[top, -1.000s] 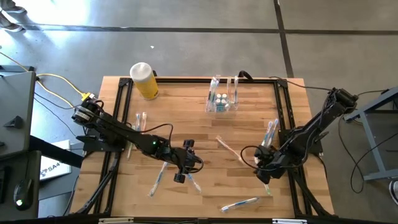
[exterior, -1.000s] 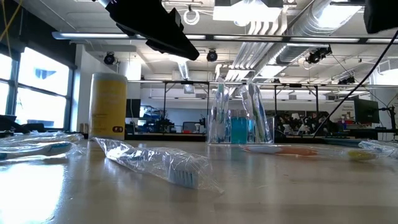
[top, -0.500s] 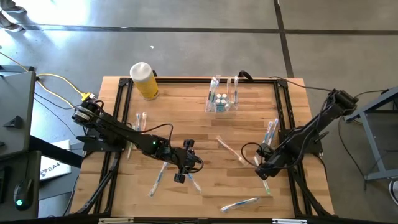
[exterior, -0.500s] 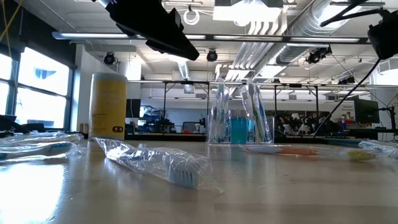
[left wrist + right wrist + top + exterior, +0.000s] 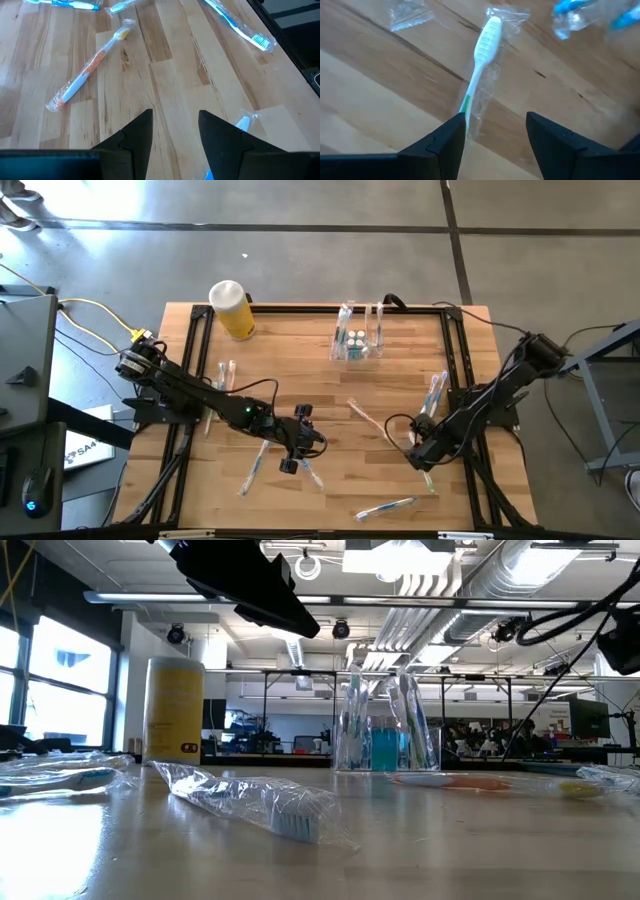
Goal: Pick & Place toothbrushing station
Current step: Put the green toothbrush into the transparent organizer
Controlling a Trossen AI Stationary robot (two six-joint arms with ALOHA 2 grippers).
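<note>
Toothbrushes in clear wrappers lie scattered over the light wooden table [image 5: 330, 385]. A small clear plastic cup [image 5: 357, 345] stands near the far edge, holding upright wrapped brushes and little teal white-capped tubes [image 5: 355, 338]; a yellow cylinder container with a white top [image 5: 231, 308] stands well to its left.

The right gripper [image 5: 418, 456] hangs low over the table's right side, fingers spread and holding nothing. Just ahead of them in the right wrist view lies a white-and-green wrapped toothbrush [image 5: 481, 55], flat on the wood, its long axis running away from the gripper and its bristle head at the far end.

The left gripper [image 5: 297, 450] hovers near the table's middle, fingers parted and empty. An orange-handled wrapped toothbrush [image 5: 90, 70] lies diagonally ahead of it, yellowish head pointing away.
</note>
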